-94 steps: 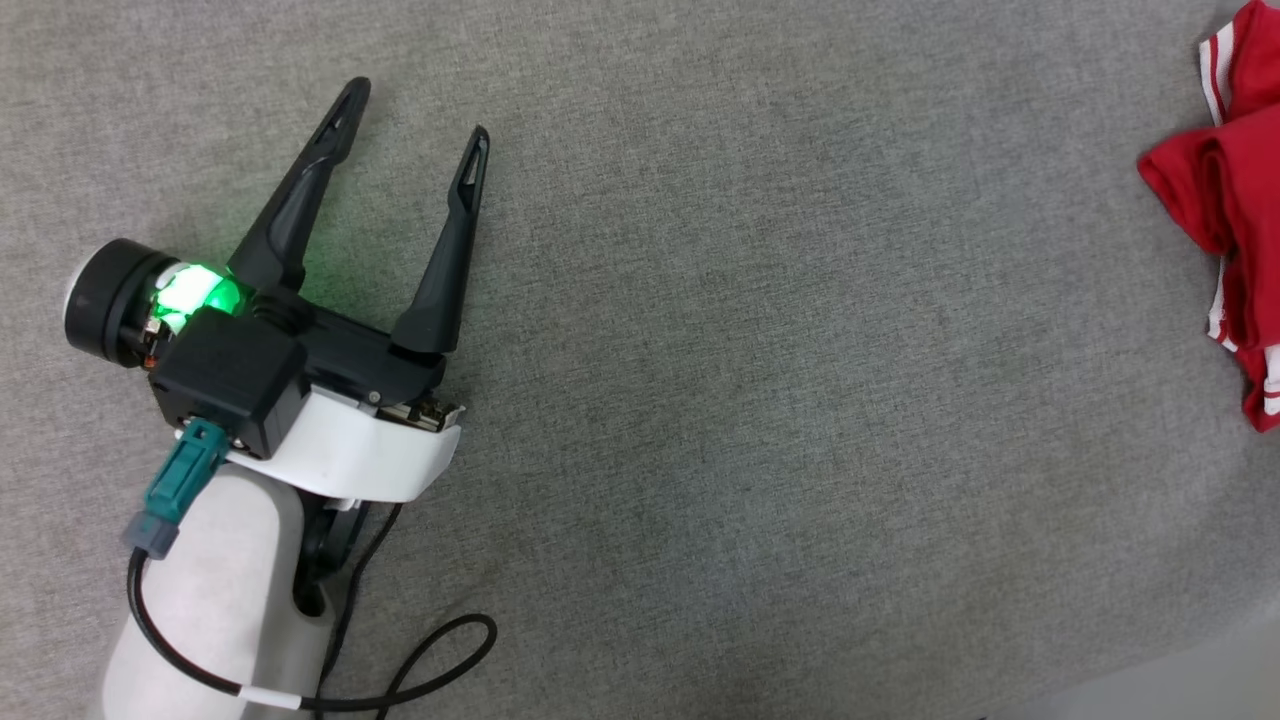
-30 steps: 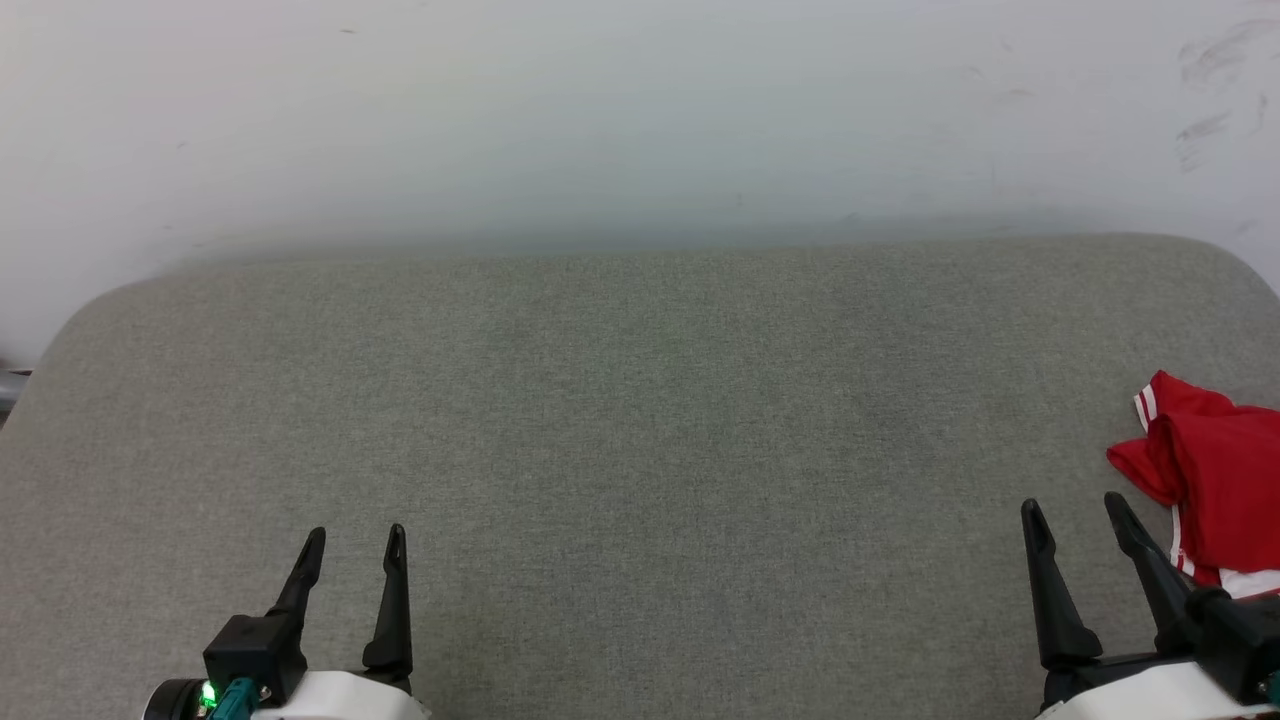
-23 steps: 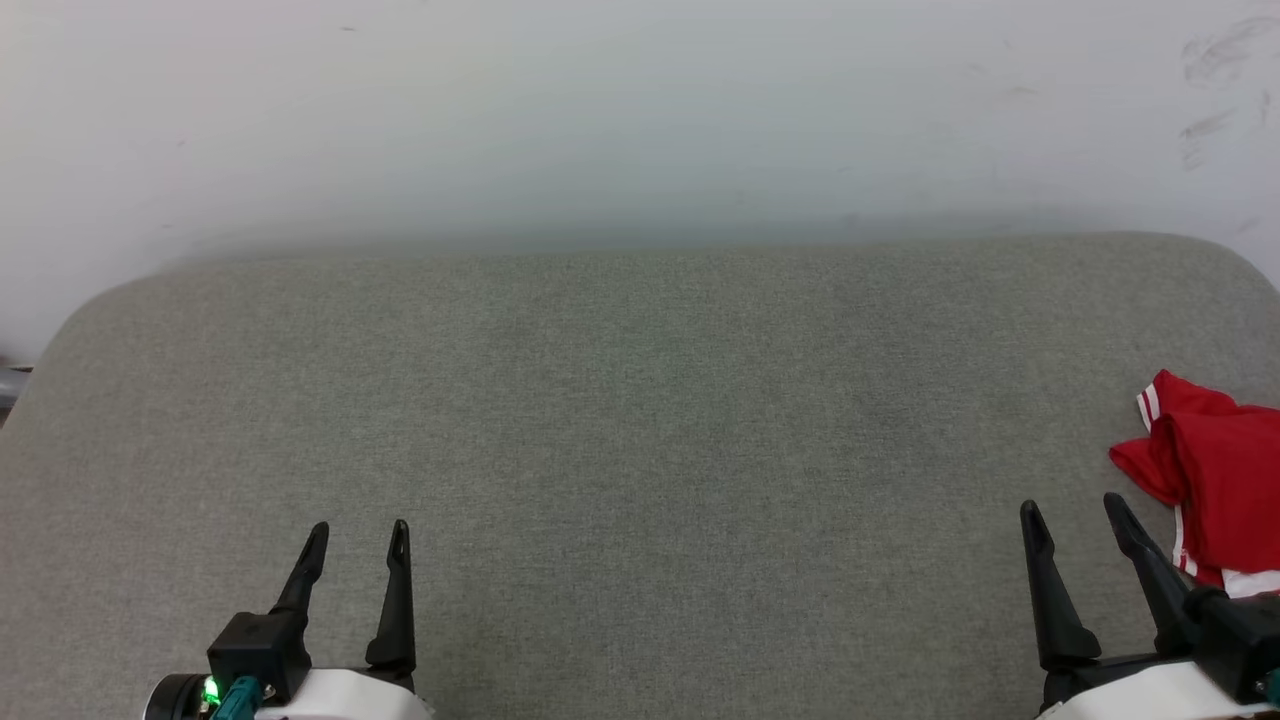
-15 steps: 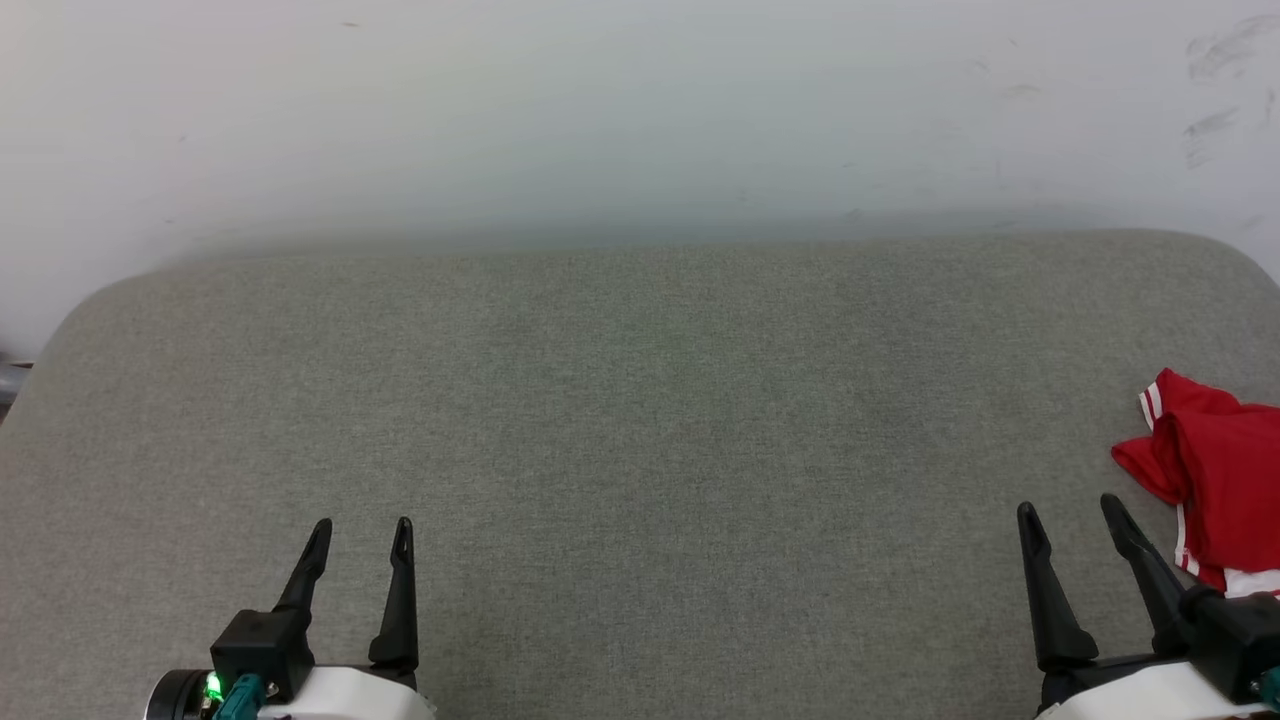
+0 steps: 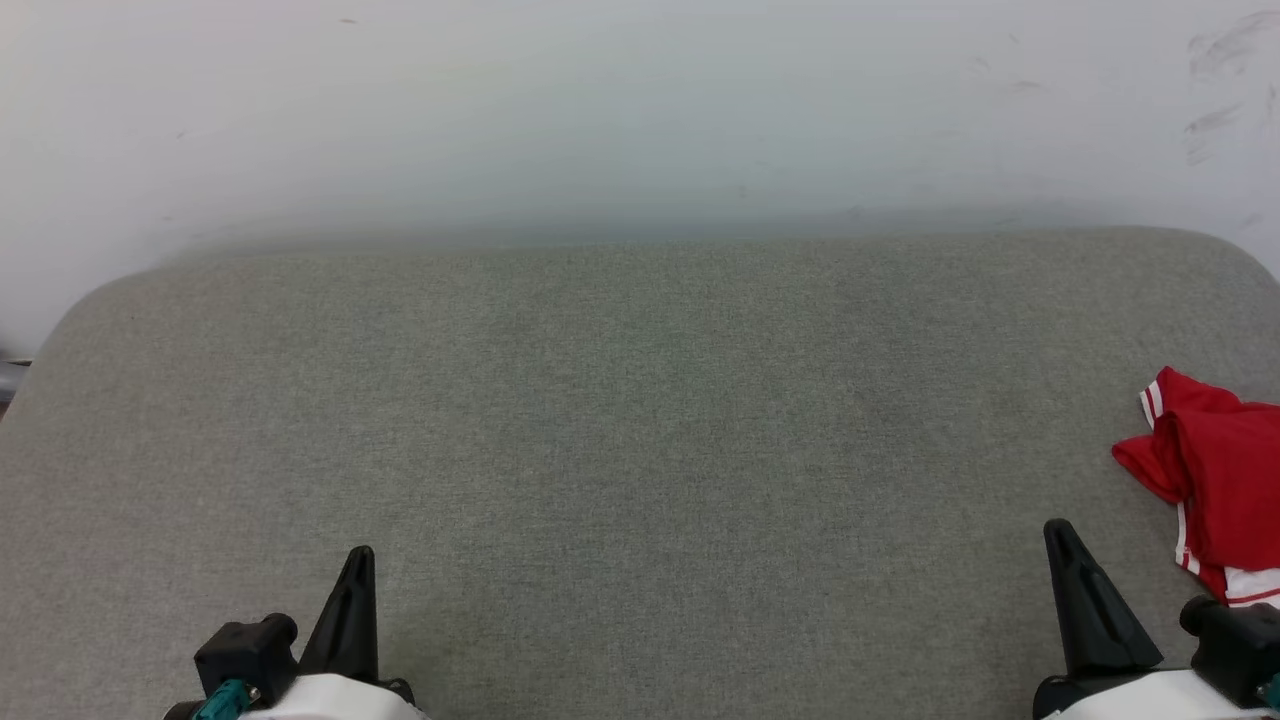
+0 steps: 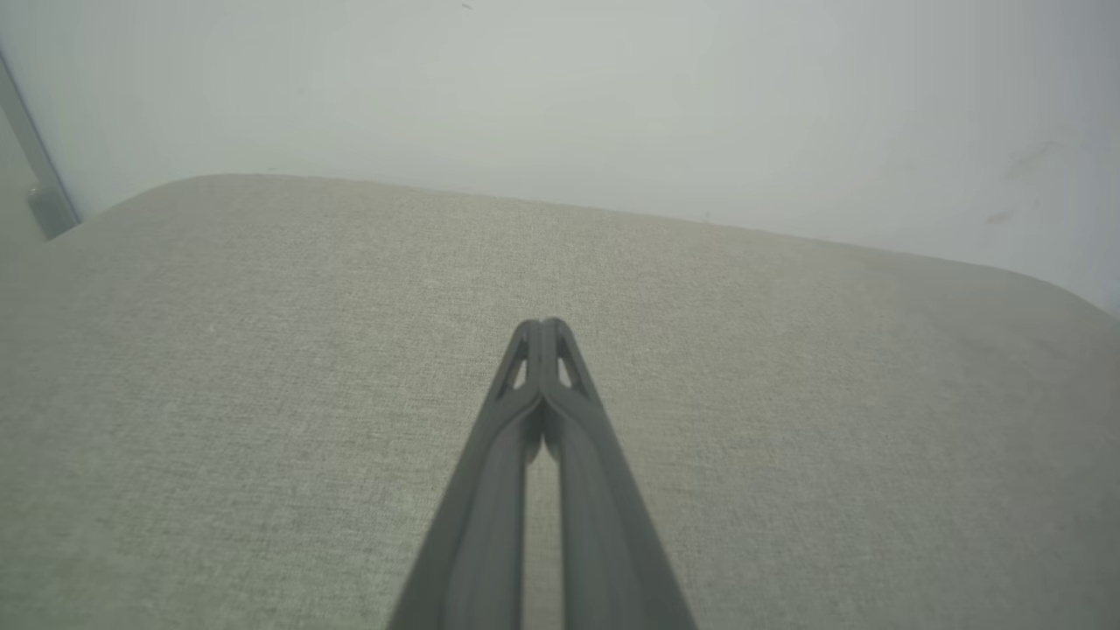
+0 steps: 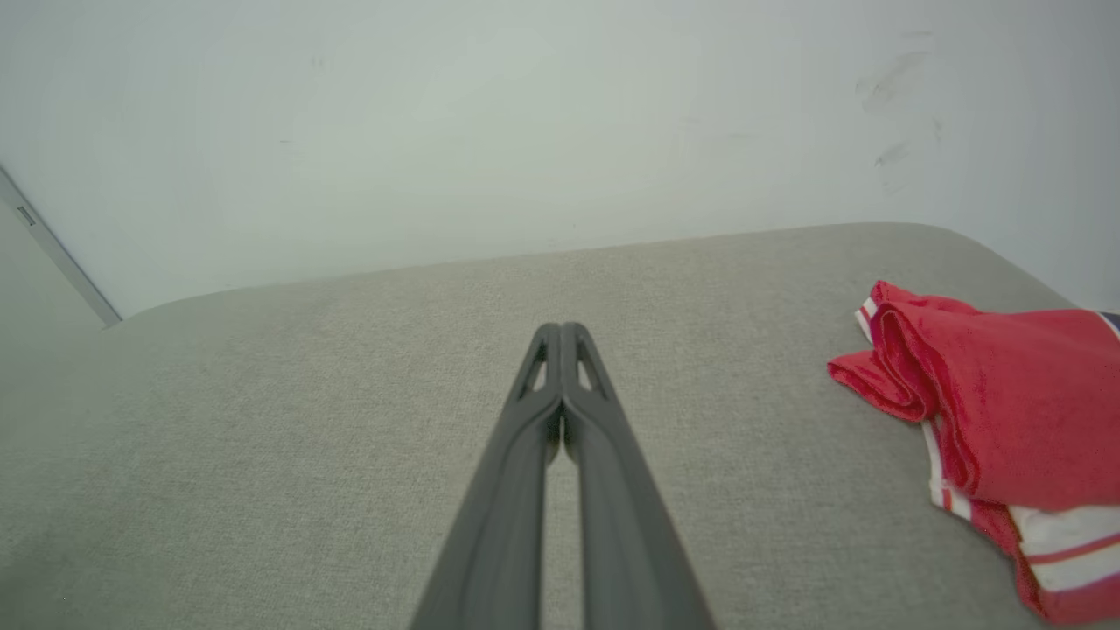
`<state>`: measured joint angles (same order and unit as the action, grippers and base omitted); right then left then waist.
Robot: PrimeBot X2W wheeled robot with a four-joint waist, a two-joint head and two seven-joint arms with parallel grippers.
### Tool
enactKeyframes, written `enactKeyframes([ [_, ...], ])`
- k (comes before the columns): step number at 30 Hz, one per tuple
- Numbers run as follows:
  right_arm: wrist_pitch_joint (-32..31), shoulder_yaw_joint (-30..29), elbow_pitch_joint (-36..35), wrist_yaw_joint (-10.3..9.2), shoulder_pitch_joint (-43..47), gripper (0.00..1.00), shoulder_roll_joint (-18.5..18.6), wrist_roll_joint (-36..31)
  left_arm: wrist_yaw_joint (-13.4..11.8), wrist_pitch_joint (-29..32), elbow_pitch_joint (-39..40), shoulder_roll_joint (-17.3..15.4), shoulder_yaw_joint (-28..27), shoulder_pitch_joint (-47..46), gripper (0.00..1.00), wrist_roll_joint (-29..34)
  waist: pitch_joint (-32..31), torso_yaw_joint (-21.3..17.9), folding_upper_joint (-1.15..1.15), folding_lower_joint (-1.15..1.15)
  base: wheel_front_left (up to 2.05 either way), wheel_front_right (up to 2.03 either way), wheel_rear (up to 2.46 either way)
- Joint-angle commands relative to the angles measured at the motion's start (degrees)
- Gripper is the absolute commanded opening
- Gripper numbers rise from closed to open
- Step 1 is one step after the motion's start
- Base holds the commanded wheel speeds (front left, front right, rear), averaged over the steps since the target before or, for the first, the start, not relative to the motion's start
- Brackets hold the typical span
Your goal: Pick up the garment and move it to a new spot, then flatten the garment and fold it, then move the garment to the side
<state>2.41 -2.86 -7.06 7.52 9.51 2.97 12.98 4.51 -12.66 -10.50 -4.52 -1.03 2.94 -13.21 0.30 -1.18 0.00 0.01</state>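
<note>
The garment, red with red-and-white striped trim, lies folded in a bunch at the right edge of the grey padded surface; the right wrist view shows the garment off to the right of the fingers. My right gripper is shut and empty at the lower right, a little left of the garment and apart from it. Its fingertips meet with nothing between them. At the lower left my left gripper is shut and empty too, fingertips pressed together over bare fabric.
A pale wall rises behind the surface's rounded far edge. A grey strip runs down the wall at the far left. The wide grey middle lies between the two grippers.
Both grippers have shut: their fingers stood spread half a second ago and now meet at the tips. The garment has kept its place, but both arms have risen since the first picture.
</note>
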Motion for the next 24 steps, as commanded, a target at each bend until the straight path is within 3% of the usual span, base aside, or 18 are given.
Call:
enactKeyframes([
  [1, -0.2, 0.3, 0.6, 0.0, -2.0, 0.0, 0.7, 5.8, 0.3, 1.1, 0.7, 0.1, -0.6, -1.9, 0.0, -5.2, 0.0, 0.0, 0.0, 0.0, 0.0, 0.0, 0.0],
  [24, -1.4, 0.8, 6.5, -0.01, -6.1, 0.0, 1.7, 28.3, 1.1, 6.0, -0.2, 0.5, -1.8, -3.9, 0.0, -26.5, 0.0, 0.3, 0.0, 0.0, 0.0, 0.0, 0.0],
])
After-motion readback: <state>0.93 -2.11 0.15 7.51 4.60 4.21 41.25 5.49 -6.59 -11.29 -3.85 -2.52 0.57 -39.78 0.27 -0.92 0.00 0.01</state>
